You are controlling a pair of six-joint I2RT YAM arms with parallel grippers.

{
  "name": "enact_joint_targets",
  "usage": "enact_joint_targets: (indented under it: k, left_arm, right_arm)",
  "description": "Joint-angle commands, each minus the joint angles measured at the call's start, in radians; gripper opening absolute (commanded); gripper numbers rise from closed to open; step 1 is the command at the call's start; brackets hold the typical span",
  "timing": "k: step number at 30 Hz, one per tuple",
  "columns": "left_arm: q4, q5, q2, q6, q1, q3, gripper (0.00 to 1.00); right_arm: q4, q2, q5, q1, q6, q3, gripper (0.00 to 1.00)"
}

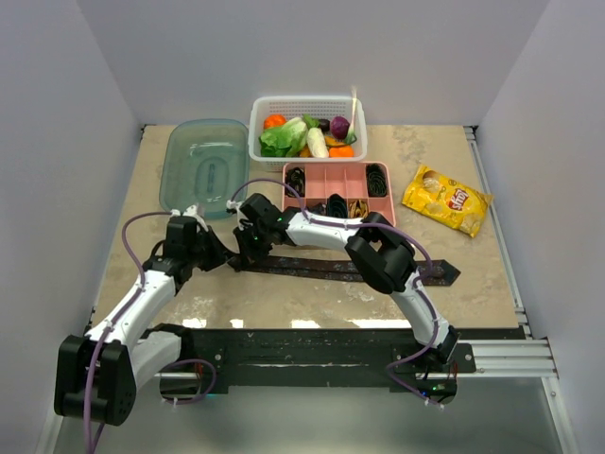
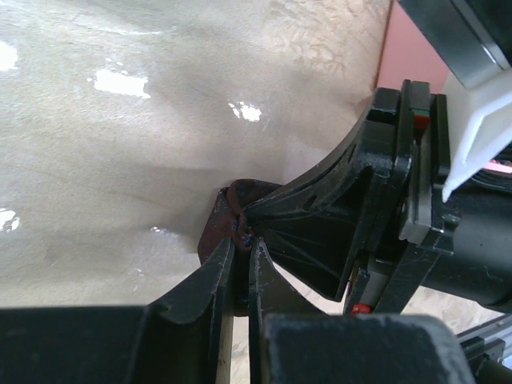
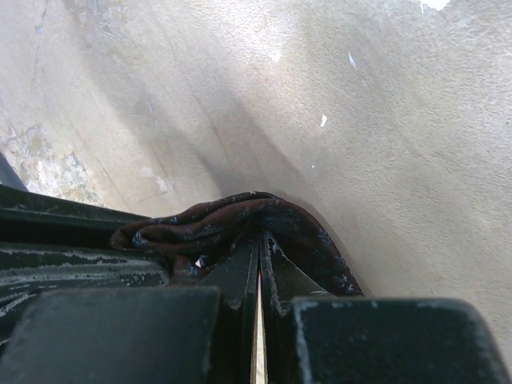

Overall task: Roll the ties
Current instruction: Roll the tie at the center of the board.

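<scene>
1. L pincer (image 2: 242, 246): nearest, low over the table (image 1: 284, 305). Jaws almost together w/ only a thin gap, nipping the narrow end of the dark maroon tie (image 2: 214, 228).
2. R pincer (image 3: 258, 240): reaches across from the right and meets the L one tip to tip at that same end. Jaws fully together. Cloth is bunched in a fold over and around its tips; can't tell if any is actually caught between them.
3. Rest of the tie lies flat on the table, running right under the R arm to its wide pointed end. Only a small crumple at the narrow end, so I judge the roll is barely begun.
4. Risks from here:
   - R grip may be on nothing, so the first turn could slip and leave a loose wad, not a coil.
   - Tips are v. close, and any twist could knock pincer on pincer or drag cloth out of the L's nip.
   - The long flat tail may skew as it's wound, giving a cone-shaped roll.
   - The R arm lies over the tie and could pin or drag it.
5. Just beyond: pink divided tray (image 1: 326, 180) w/ black coiled ties (image 1: 296, 177) and a gold one (image 1: 359, 208) in some compartments. The R arm sits close by it, so a wide swing might nudge it.
6. Farthest: white basket (image 1: 307, 100) of veg, a teal plastic container (image 1: 203, 165) on the left and a yellow chip bag (image 1: 446, 199) on the right, all apart from the work.
</scene>
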Motion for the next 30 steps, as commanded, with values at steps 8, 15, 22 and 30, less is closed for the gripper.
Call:
enact_joint_targets:
  k: [8, 15, 22, 30]
  left_arm:
    - [-0.097, -0.174, 0.025, 0.002, -0.007, 0.090, 0.00]
    - [-0.081, -0.205, 0.037, -0.026, -0.007, 0.080, 0.00]
    - [-0.028, -0.205, 0.005, -0.098, -0.006, 0.014, 0.00]
    - [-0.035, -0.250, -0.001, -0.067, -0.006, 0.037, 0.00]
  right_arm:
    - [-0.048, -0.050, 0.026, 0.011, -0.008, 0.015, 0.00]
    - [-0.055, -0.105, 0.044, 0.008, -0.016, 0.000, 0.00]
    - [-0.061, -0.125, 0.049, 0.009, -0.028, 0.007, 0.00]
    - [-0.031, -0.117, 0.027, 0.009, -0.027, 0.001, 0.00]
